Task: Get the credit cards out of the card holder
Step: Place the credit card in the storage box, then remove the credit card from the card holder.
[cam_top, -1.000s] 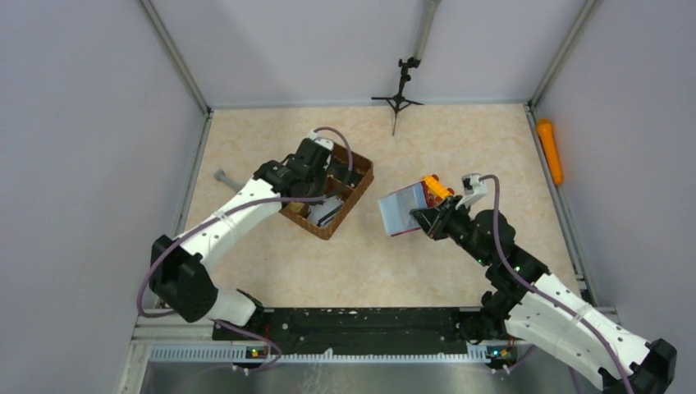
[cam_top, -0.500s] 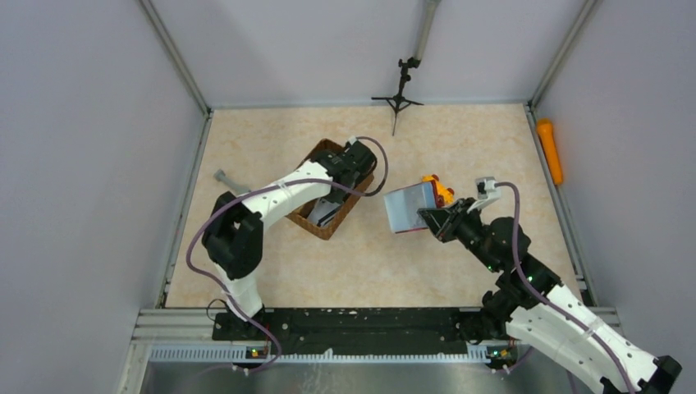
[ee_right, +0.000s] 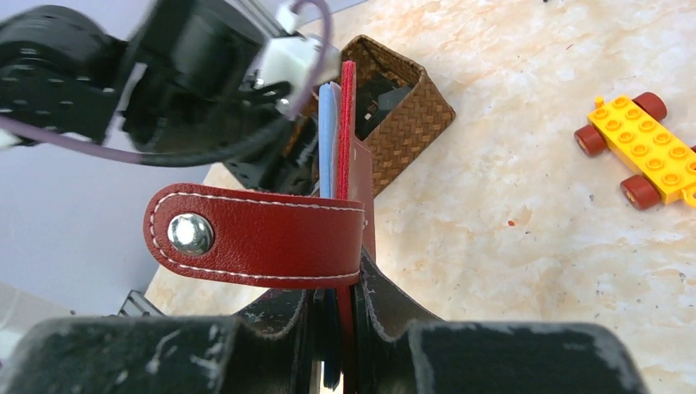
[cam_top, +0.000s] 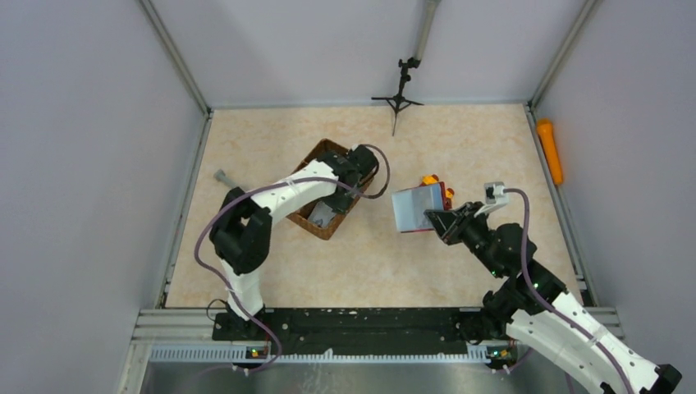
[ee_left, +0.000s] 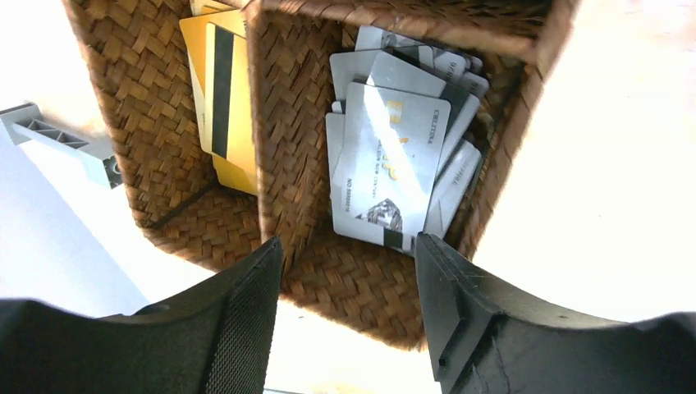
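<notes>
Two grippers, two different states. The left gripper [ee_left: 346, 246] hangs over the brown woven basket [ee_left: 164, 123] with its jaws well apart and nothing between them. As far as the wrist view shows, neither finger touches the weave or the cards below. Under the gap lies a loose pile of silver-grey credit cards [ee_left: 394, 156] in one compartment, fanned and overlapping. A yellow card [ee_left: 234, 107] with a dark stripe lies in the compartment beside it, past the woven divider.

The right gripper [ee_right: 345, 291] is clamped tight on the card holder [ee_right: 349, 115], pinching one edge so that the dark red wallet is held out with its broad face up, lifted off the table [ee_right: 509, 246] (the top view puts it to the right of the basket, well apart from it). Its snap tab [ee_right: 254, 234] sticks out sideways, with the metal stud facing the wrist camera. A light-blue sleeve page sits tucked against the red leaf inside the holder. A yellow toy car [ee_right: 648, 152] with red wheels rests on the table near the holder, not touching it.
</notes>
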Robot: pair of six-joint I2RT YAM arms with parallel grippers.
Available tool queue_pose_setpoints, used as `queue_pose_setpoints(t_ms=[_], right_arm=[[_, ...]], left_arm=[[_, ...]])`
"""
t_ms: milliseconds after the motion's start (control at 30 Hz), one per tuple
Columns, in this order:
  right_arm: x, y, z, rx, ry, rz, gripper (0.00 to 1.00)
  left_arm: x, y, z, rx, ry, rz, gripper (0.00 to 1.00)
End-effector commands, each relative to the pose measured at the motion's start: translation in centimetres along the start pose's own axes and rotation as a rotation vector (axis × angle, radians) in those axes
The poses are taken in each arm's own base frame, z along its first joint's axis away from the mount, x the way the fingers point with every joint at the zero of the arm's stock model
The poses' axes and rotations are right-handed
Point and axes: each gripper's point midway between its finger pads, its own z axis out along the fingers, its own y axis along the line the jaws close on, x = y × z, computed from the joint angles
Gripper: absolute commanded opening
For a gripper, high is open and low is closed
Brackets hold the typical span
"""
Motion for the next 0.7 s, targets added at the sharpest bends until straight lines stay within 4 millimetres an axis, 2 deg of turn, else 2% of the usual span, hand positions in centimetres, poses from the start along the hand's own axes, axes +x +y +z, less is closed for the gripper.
queue_pose_setpoints(t_ms=[0,133,233,333,400,433,533,667], right_arm=[[-0.5,0.7,0.1,-0.028,-0.029,0.026,0.0],[0.1,0.9,0.4,-0.048,-0.019,0.055,0.0],[0.4,2.2,0.6,-0.127,-0.01,0.071,0.0],[0.8,3.4,0.9,-0.178,0.01,0.105,0.01],[1.0,3.7,1.2,-0.194,0.022,0.131,0.01],[1.1,3.9,1.3,-0.202,0.025,0.147,0.01],[1.2,4.3,1.5,-0.231,0.009,0.212,0.01],[1.5,5.1,1.3,-0.303,-0.002,0.318,0.01]], left_arm=[[-1.4,0.3,-5.3,0.139,-0.157,-0.102,0.65],[-1.1,0.2,-8.0,0.241,-0.24,-0.151,0.7],[-0.9,-0.6,-10.3,0.355,-0.317,-0.197,0.75],[-0.9,-1.6,-12.7,0.506,-0.429,-0.245,0.97],[-0.6,-2.0,-13.9,0.602,-0.49,-0.307,0.99],[-0.4,-1.8,-15.3,0.662,-0.538,-0.348,0.99],[-0.4,-1.9,-18.9,0.929,-0.682,-0.433,0.99],[0.6,-1.8,-22.0,1.228,-0.821,-0.52,0.99]])
